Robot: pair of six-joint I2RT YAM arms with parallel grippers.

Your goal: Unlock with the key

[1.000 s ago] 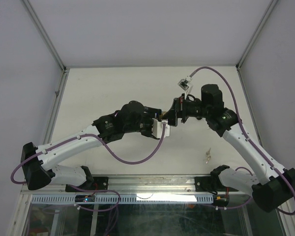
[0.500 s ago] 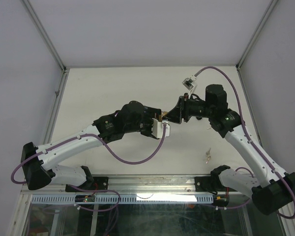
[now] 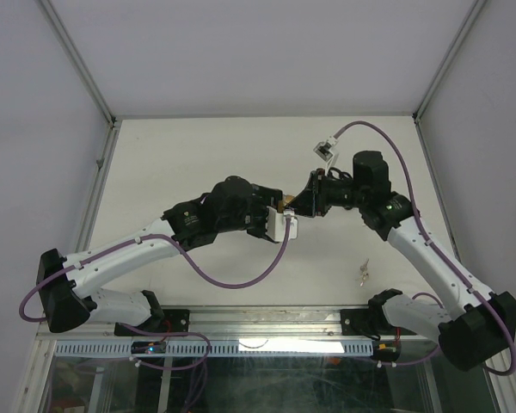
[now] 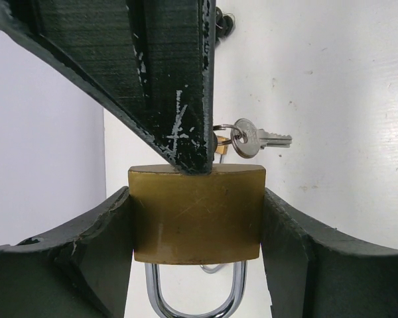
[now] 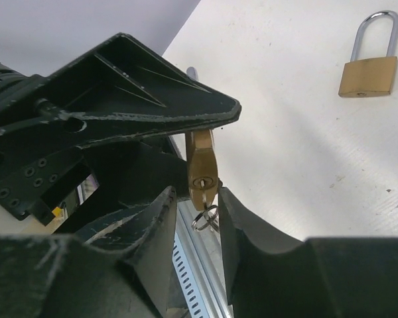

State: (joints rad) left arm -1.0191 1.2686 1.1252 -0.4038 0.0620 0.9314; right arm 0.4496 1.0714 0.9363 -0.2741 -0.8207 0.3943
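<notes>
A brass padlock [image 4: 196, 212] with a steel shackle is clamped by its sides in my left gripper [image 4: 196, 228], held above the table [image 3: 198, 155]. Its keyhole end faces my right gripper [image 5: 196, 199]. A key [image 5: 207, 202] sticks out of the keyhole, with a ring [image 5: 204, 218] hanging from it. The right jaws stand either side of that key, narrowed. The right pad is close to it and a gap shows on the left. A second key [image 4: 262, 139] on the ring points sideways. In the top view both grippers meet mid-table, left gripper [image 3: 279, 213] and right gripper [image 3: 301, 205].
A second brass padlock [image 5: 368, 66] lies flat on the white table beyond the grippers. A small bunch of keys [image 3: 362, 274] lies near the front edge by the right arm's base. Grey walls close in the table on three sides.
The right jaws have narrowed from wide open to a small gap around the key. The right wrist has shifted slightly at the padlock. The left arm and padlock have stayed still.
</notes>
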